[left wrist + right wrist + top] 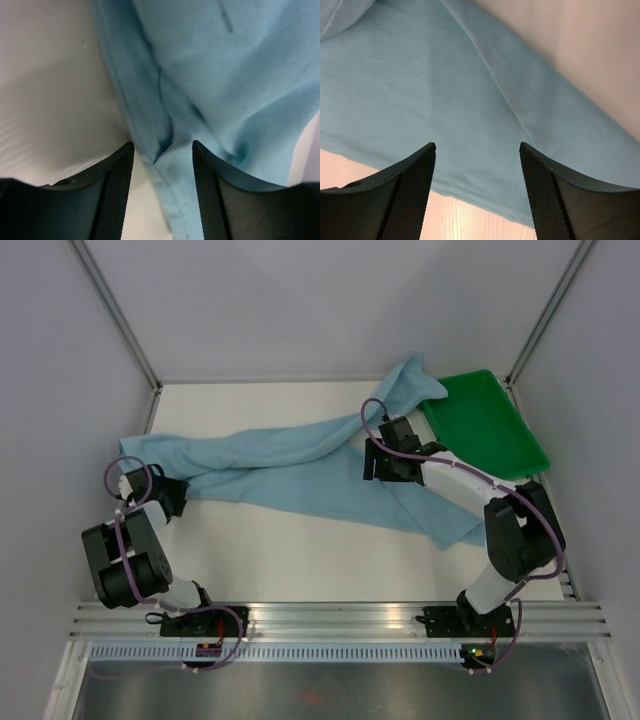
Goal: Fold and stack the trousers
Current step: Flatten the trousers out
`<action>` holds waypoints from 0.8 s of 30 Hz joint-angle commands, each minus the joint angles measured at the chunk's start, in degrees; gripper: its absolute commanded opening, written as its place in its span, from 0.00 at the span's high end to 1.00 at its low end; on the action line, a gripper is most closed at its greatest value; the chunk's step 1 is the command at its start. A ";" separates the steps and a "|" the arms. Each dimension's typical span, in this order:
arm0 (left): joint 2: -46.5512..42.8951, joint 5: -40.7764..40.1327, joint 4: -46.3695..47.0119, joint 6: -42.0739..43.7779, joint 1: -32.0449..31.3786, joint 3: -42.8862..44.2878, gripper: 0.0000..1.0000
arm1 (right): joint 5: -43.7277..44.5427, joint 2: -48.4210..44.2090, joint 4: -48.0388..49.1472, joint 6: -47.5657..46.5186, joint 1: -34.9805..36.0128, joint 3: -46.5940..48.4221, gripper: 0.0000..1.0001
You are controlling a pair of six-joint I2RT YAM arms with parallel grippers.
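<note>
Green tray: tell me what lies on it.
One end of the light-blue trousers appears to overlap the green tray at its far-left corner. Elsewhere only green plastic shows. Whatever sits under that bit of cloth is covered.

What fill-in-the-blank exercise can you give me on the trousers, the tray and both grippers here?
1. The trousers spread across the table are light ____ in colour.
2. The tray at the table's far right corner is ____ in colour.
3. The left gripper and the right gripper are both over the trousers with their jaws ____.
Missing words: blue; green; open.
</note>
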 commanded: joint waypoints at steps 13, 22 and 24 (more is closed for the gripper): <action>1.50 2.32 -6.86 0.50 -0.01 4.97 0.98 | 16.73 -13.99 -8.74 16.63 -0.09 -4.06 0.24; -17.50 2.58 -35.96 6.48 -0.01 0.32 0.98 | 22.35 -19.80 -16.37 16.80 -1.22 -8.45 0.17; -23.65 3.10 -40.11 7.27 -0.01 -0.65 0.98 | 22.36 -21.55 -17.61 17.24 -3.15 -9.42 0.16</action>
